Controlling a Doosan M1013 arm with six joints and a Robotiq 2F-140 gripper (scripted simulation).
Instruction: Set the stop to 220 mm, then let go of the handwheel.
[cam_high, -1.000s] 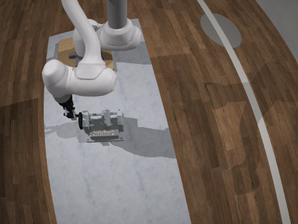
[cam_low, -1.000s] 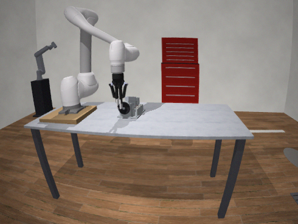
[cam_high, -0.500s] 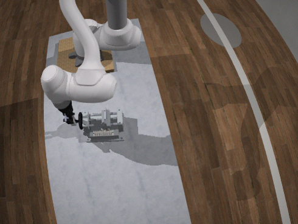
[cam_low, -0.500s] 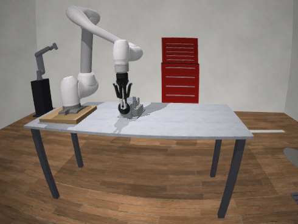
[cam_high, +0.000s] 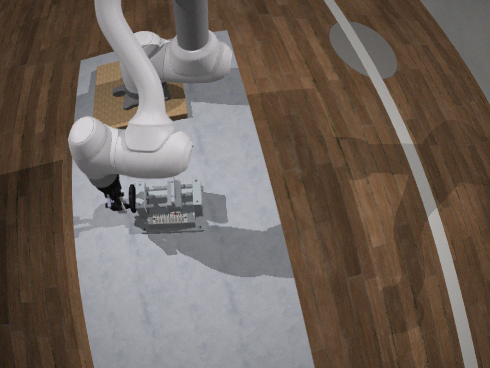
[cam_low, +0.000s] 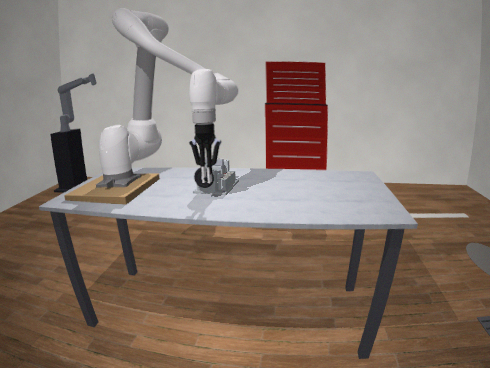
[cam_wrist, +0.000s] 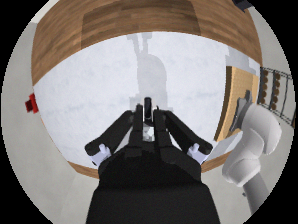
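Observation:
The black handwheel (cam_high: 132, 198) (cam_low: 198, 180) stands upright at the left end of the grey stop unit; it shows edge-on in the top view. My gripper (cam_high: 122, 206) (cam_low: 205, 174) (cam_wrist: 147, 103) points down on the wheel's outer side, shut on the wheel's handle; the fingers largely hide that handle. The stop (cam_high: 174, 194) is a grey block on rods between two end plates, right of the middle. A pale scale (cam_high: 162, 219) runs along the unit's front, with a small red pointer (cam_high: 175, 214) right of its middle. The figures are too small to read.
The unit stands on the pale table top (cam_high: 200, 310) (cam_low: 320, 200). The arm's base stands on a wooden board (cam_high: 107, 112) (cam_low: 85, 195) (cam_wrist: 231, 92) at the table's far end. A red tool cabinet (cam_low: 296, 135) stands behind the table.

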